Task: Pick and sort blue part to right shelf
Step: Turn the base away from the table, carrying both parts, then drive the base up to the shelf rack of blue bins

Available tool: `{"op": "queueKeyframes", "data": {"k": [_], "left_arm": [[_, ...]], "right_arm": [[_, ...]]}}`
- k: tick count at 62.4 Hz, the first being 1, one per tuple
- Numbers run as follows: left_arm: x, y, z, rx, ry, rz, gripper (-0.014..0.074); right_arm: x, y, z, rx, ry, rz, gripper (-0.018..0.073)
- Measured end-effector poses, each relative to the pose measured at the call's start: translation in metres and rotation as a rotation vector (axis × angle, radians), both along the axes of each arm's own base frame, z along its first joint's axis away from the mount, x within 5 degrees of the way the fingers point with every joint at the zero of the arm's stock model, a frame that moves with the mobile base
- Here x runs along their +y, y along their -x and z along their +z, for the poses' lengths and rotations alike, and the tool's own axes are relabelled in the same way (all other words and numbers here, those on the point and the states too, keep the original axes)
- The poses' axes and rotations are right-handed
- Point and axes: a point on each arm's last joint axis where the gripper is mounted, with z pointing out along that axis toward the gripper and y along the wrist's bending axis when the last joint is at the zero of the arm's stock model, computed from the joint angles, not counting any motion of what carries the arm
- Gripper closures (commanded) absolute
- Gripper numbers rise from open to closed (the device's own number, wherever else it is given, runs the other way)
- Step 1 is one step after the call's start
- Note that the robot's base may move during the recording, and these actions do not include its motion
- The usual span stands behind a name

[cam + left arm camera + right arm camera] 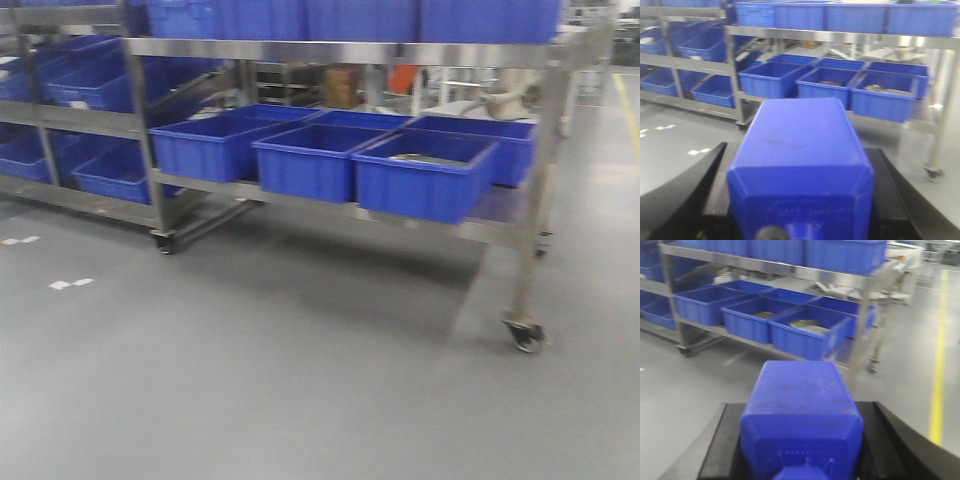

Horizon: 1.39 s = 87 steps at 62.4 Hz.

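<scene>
Where the black fingers (695, 195) of the left gripper (801, 150) flank the blue part (800, 170), we read them as clamped on its boxy body: the part hangs between them with only grey floor (300, 380) beneath. Its cap end points back toward the camera and is largely cut off by the lower frame edge. The right wrist view shows the same arrangement, with the right gripper (800, 404) and its fingers (900, 440) closed about a second blue part (800, 405). The front view shows neither arm.

Beyond both parts stands the right shelf (340, 52), a steel-framed rack on casters (527, 335), well apart from the grippers. On its lower level sit open blue bins (310, 160); further bins rest on the level above. The front right bin (420, 190) holds something pale that is too blurred to name. A second rack (60, 115) stands to the left.

We judge the pick complete and the carry toward the shelf to be the step in hand. The next move calls for closing the gap to the rack. Each part must then pass under the upper rail and over a bin rim before the fingers let go.
</scene>
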Motion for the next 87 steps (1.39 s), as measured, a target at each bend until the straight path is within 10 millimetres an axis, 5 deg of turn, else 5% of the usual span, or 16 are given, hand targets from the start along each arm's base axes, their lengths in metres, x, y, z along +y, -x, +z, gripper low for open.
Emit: {"op": "queueKeyframes", "data": {"k": [87], "left_arm": [[0.0,0.0,-0.0002,0.002,0.0,0.0,0.021]], "right_arm": [[0.0,0.0,-0.0001,0.001,0.0,0.0,0.0174]]}}
